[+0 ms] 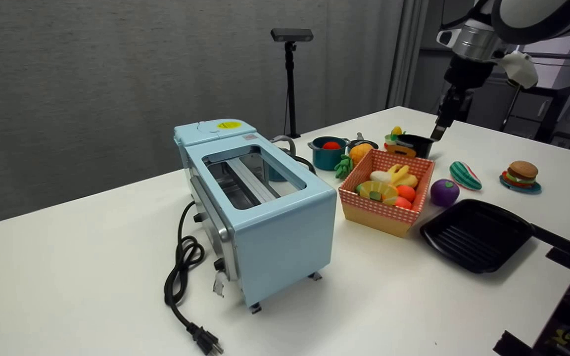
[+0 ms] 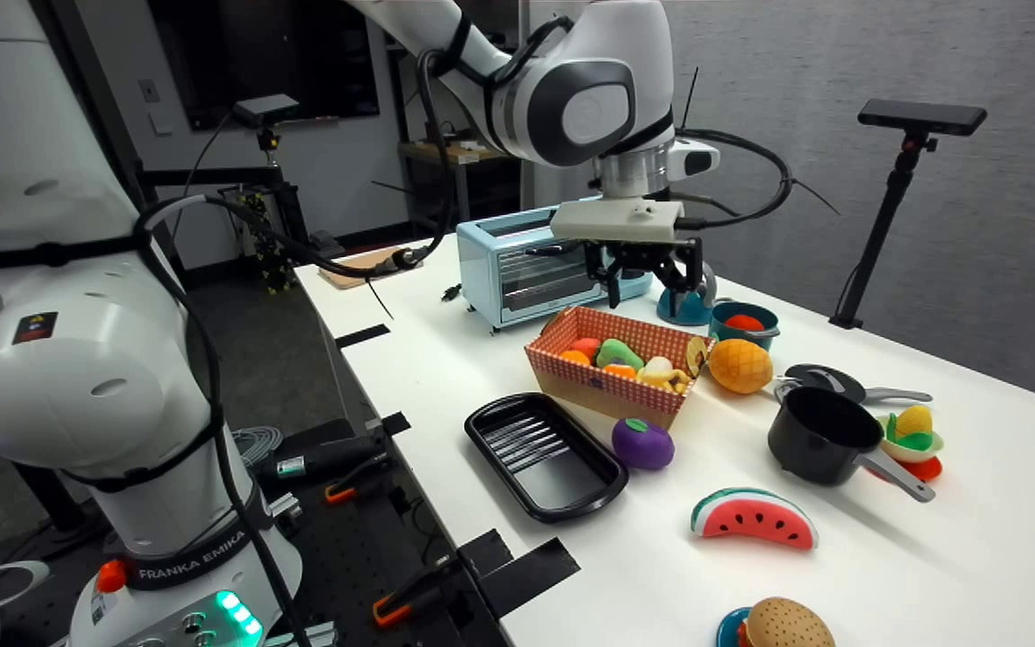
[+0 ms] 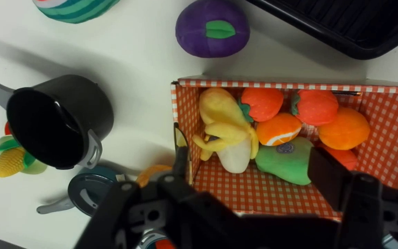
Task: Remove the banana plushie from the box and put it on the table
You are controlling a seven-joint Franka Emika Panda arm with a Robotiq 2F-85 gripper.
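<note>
The banana plushie (image 3: 228, 128), yellow with a white peeled end, lies inside the box (image 3: 288, 84) at its left end in the wrist view. It also shows in both exterior views (image 1: 400, 174) (image 2: 664, 376). The box, red-checked inside with tan outer walls, stands on the white table (image 1: 92, 277) and shows in both exterior views (image 1: 374, 220) (image 2: 585, 391). My gripper (image 3: 254, 164) is open and empty, in the air above the things. In the wrist view its fingers stand wide apart over the box's lower part. It also shows in both exterior views (image 1: 437, 133) (image 2: 644, 295).
A green plush (image 3: 285, 160), an orange slice (image 3: 278, 128) and strawberries (image 3: 263, 103) share the box. A purple toy (image 3: 212, 29), black pan (image 2: 544, 456), black pot (image 2: 823, 436), pineapple toy (image 2: 740, 366) and light blue toaster (image 1: 285, 237) stand around it. Watermelon (image 2: 754, 519) and burger (image 2: 787, 624) lie farther off.
</note>
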